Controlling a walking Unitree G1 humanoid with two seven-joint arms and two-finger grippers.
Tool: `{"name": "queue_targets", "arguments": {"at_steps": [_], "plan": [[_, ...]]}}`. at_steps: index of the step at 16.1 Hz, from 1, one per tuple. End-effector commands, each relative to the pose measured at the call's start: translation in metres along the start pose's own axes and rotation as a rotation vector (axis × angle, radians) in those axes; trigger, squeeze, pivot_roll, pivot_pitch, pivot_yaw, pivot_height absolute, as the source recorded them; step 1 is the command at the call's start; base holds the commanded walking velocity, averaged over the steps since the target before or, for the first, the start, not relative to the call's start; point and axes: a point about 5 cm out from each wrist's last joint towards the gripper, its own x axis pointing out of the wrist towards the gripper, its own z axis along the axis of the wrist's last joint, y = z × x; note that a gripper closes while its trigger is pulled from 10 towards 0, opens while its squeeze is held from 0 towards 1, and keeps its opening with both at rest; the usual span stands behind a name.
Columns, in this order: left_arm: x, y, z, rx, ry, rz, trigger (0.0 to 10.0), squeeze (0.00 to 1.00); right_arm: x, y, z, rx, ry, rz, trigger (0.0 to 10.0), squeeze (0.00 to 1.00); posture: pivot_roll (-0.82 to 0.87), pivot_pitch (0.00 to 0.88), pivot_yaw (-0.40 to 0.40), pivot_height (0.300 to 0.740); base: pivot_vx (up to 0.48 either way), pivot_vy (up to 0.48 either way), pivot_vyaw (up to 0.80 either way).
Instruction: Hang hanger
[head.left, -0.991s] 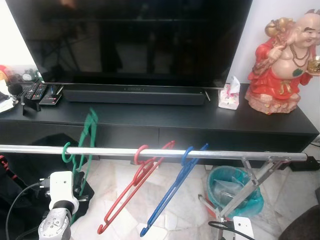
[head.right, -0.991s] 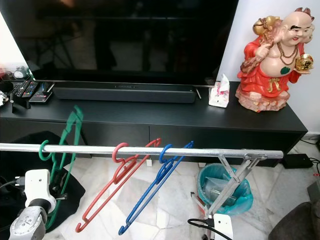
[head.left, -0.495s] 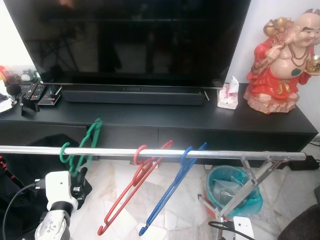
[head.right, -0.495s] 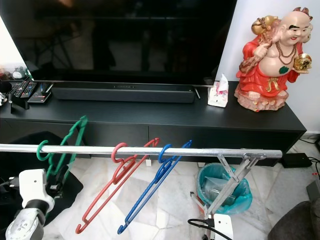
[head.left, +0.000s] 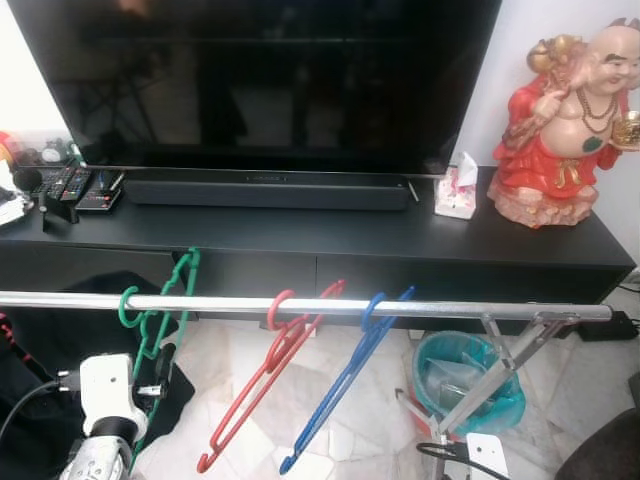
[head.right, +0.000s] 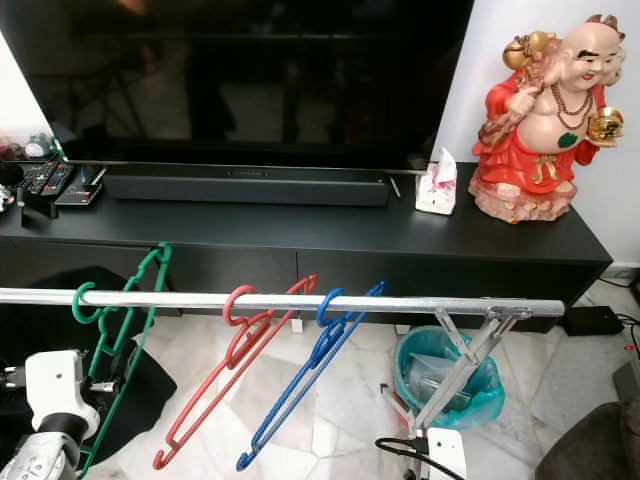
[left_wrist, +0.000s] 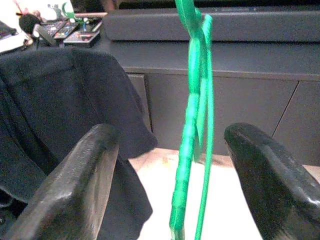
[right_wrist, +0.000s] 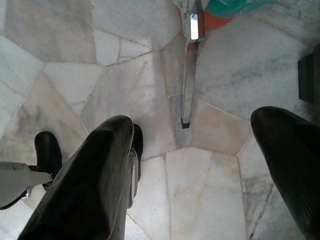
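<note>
The green hanger (head.left: 158, 325) has its hook over the silver rail (head.left: 450, 310) at the left end, beside the red hanger (head.left: 270, 375) and the blue hanger (head.left: 345, 375), and its long body hangs down toward the floor. The left end effector (left_wrist: 170, 170) is directly in front of this body, which passes between the two wide-open fingers (left_wrist: 75, 180) without visibly touching them, so I judge the hanging is not quite done and the left arm still needs to swing the hanger into place like the other two. The right end effector (right_wrist: 200, 165) is open too, holds nothing and points at the marble floor (right_wrist: 145, 95).
</note>
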Motion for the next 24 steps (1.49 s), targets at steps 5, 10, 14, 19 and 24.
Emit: {"name": "queue_targets", "arguments": {"at_steps": [5, 10, 14, 19, 24], "plan": [[-0.009, 0.000, 0.024, -0.014, -0.057, -0.039, 10.0, 1.00, 0.000, -0.002, -0.001, -0.007, 0.003, -0.003, 10.0, 0.00, 0.15, 0.000, -0.019, 0.732, 0.000, 0.000, 0.00], [-0.037, 0.006, 0.030, 0.033, -0.040, -0.065, 10.0, 1.00, 0.000, -0.002, -0.001, -0.011, 0.004, -0.002, 10.0, 0.00, 0.16, 0.000, -0.016, 0.732, 0.000, 0.000, 0.00], [-0.050, -0.009, 0.046, 0.165, -0.103, -0.166, 10.0, 1.00, 0.000, -0.003, -0.001, -0.011, 0.003, -0.004, 10.0, 0.00, 0.16, 0.000, -0.011, 0.732, 0.000, 0.000, 0.00], [-0.061, -0.013, 0.016, 0.321, 0.049, -0.305, 10.0, 1.00, 0.000, -0.002, -0.001, -0.011, 0.003, -0.004, 10.0, 0.00, 0.16, 0.000, -0.008, 0.732, 0.000, 0.000, 0.00], [-0.052, -0.003, -0.018, 0.293, 0.208, -0.274, 10.0, 0.00, 0.000, -0.002, -0.001, -0.020, 0.003, -0.002, 10.0, 0.00, 0.15, 0.000, -0.008, 0.732, 0.000, 0.000, 0.00]]}}
